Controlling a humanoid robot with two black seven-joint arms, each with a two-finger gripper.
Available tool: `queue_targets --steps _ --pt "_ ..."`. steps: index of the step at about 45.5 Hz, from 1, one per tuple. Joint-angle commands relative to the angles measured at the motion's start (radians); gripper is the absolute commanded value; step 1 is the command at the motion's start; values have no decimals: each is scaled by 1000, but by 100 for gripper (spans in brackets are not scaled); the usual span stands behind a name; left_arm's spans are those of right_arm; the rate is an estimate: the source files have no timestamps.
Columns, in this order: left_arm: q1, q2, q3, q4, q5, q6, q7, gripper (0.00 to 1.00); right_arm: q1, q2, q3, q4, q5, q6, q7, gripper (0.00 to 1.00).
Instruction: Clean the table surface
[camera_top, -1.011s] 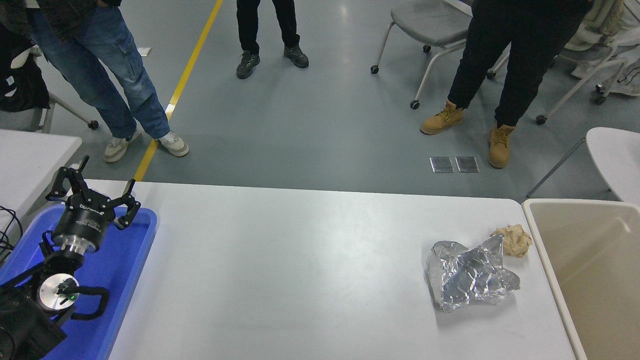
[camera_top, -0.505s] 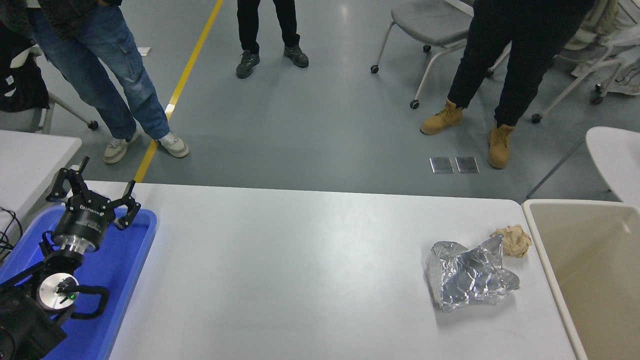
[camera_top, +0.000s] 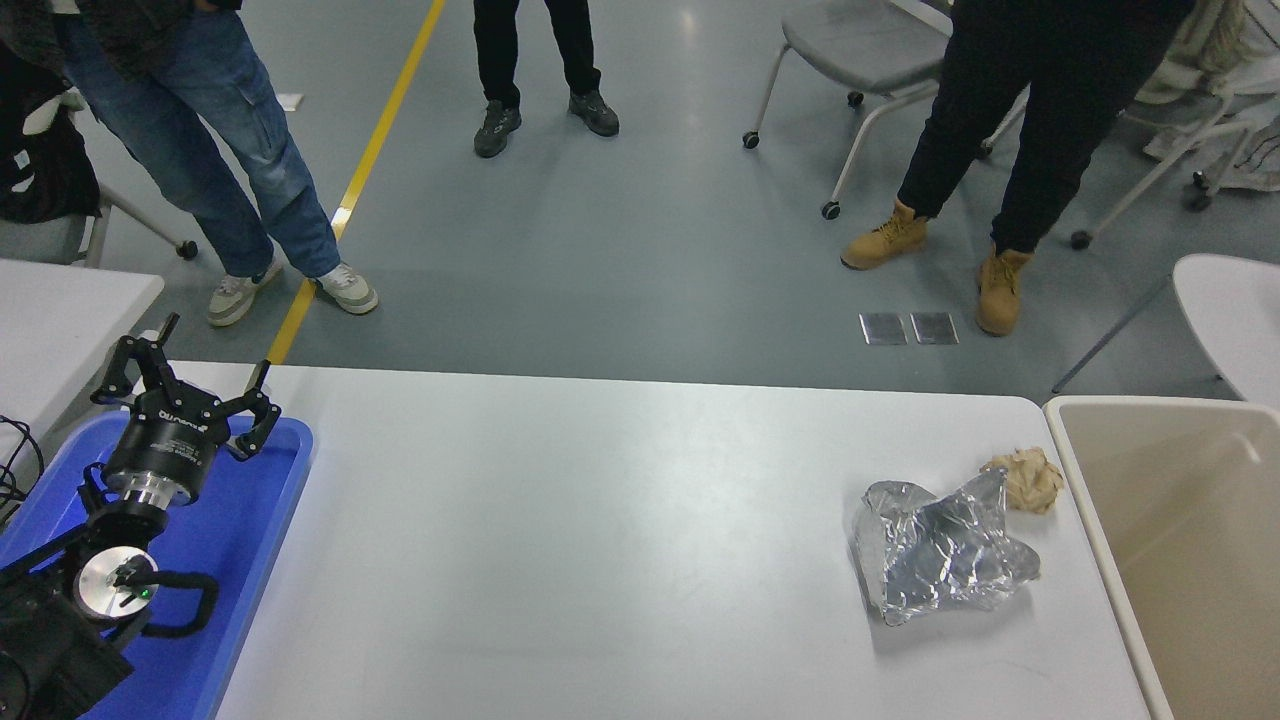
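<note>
Table surface fills your view, its right end just beside a beige bin. At that end you see crumpled silver foil touching a brown paper wad. Left gripper, fingers spread and holding nothing, hangs over the blue tray.

- Blue tray at lower left, one corner near the far edge.
- Crumpled silver foil bag at right, lying flat.
- Tan paper wad just behind the bag, touching its upper tip.
- Beige bin at right edge, open top.
- Small white tabletop at far left, corner only.
- Round white table at far right.
- Grey chair on castors, top centre-right.
- Yellow floor line, running diagonally.
- Two metal floor plates, side by side.
- Three people, legs only: jeans left; black trousers centre; tan boots right.
</note>
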Motion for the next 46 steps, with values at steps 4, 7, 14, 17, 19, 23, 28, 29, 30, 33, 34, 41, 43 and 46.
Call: queue_targets --steps 4,7,14,17,19,23,28,29,30,33,34,41,43,46 --pt "0 0 0 0 0 0 0 100 -91 327 7 -356 137 -50 0 0" --pt "0 0 0 0 0 0 0 100 -103 393 8 -437 167 -50 0 0" --pt "0 1 0 0 0 0 0 100 -134 485 10 -525 239 -72 0 0" --pt "0 0 0 0 0 0 0 100 -144 500 8 -525 259 -96 -1 0" --pt "0 1 0 0 0 0 0 100 -147 510 10 -525 272 -111 -1 0" --pt "0 0 0 0 0 2 0 100 -154 525 13 -525 299 -141 -3 0" --pt "0 1 0 0 0 0 0 100 -155 542 30 -525 338 -164 -4 0" --pt "0 0 0 0 0 2 0 100 -155 543 30 -525 338 -164 -4 0" --pt "0 0 0 0 0 0 0 100 -155 545 31 -525 338 -164 -4 0" --pt "0 0 0 0 0 2 0 100 -157 545 31 -525 338 -164 -4 0" --pt "0 0 0 0 0 2 0 100 -157 545 33 -525 338 -164 -4 0" --pt "0 0 0 0 0 2 0 100 -157 543 33 -525 339 -164 -6 8" --pt "0 0 0 0 0 0 0 100 -157 543 33 -525 339 -164 -6 31" --pt "0 1 0 1 0 0 0 100 -157 543 33 -525 338 -171 -4 100"
